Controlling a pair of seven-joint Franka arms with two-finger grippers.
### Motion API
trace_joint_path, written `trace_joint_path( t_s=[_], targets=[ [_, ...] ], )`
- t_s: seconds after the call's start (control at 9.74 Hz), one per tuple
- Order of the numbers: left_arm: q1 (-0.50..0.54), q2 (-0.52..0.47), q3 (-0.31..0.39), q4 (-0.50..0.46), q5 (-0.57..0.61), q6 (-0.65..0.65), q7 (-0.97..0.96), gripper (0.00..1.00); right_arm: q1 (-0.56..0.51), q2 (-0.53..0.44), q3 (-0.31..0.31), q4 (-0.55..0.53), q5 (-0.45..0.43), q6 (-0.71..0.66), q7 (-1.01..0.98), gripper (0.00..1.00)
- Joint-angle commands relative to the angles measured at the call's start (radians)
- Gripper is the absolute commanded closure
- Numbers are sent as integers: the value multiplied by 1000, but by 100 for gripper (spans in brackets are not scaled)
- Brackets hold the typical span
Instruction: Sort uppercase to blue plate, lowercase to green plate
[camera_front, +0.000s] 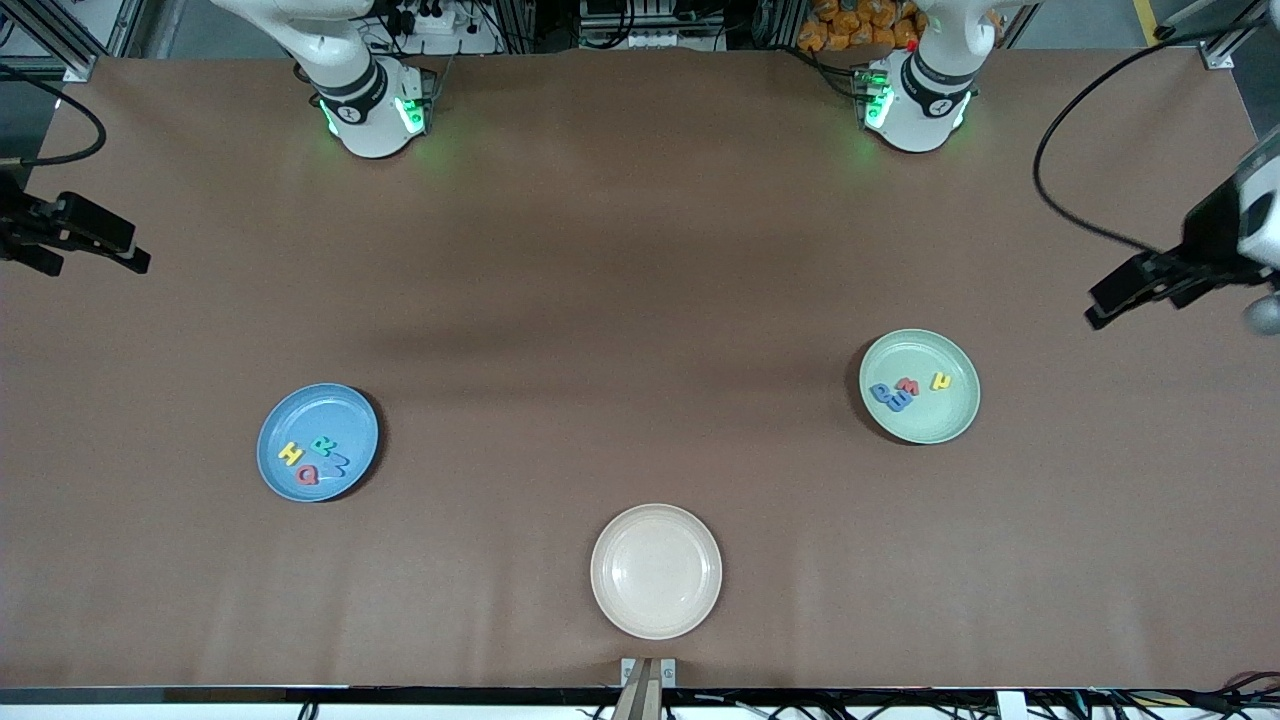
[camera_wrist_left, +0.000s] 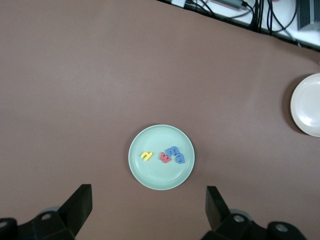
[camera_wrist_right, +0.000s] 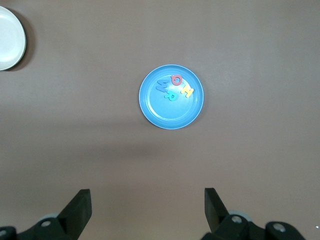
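Blue round plate (camera_front: 290, 415) toward my right arm's end holds all four foam capitals (camera_front: 314, 461), the mint-green round plate (camera_front: 950, 420) the four foam lowercase letters (camera_front: 906, 391), so both my right gripper (camera_wrist_right: 145, 212) and left gripper (camera_wrist_left: 147, 210), jaws apart and empty, hang high over bare table.
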Motion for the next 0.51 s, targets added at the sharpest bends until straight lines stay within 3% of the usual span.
trace_joint_path(
  t_s=[0.0,0.21,0.41],
  targets=[
    [13,-48,9,-18,-35,-57,28,0,-3,-14,3,-6,6,-2,4,0],
    [6,-59,9,-18,-26,-71,34,0,-2,-14,3,-6,6,-2,4,0],
    [6,-47,24,-37,-26,-71,196,0,-2,-14,3,-6,6,-2,4,0]
  ],
)
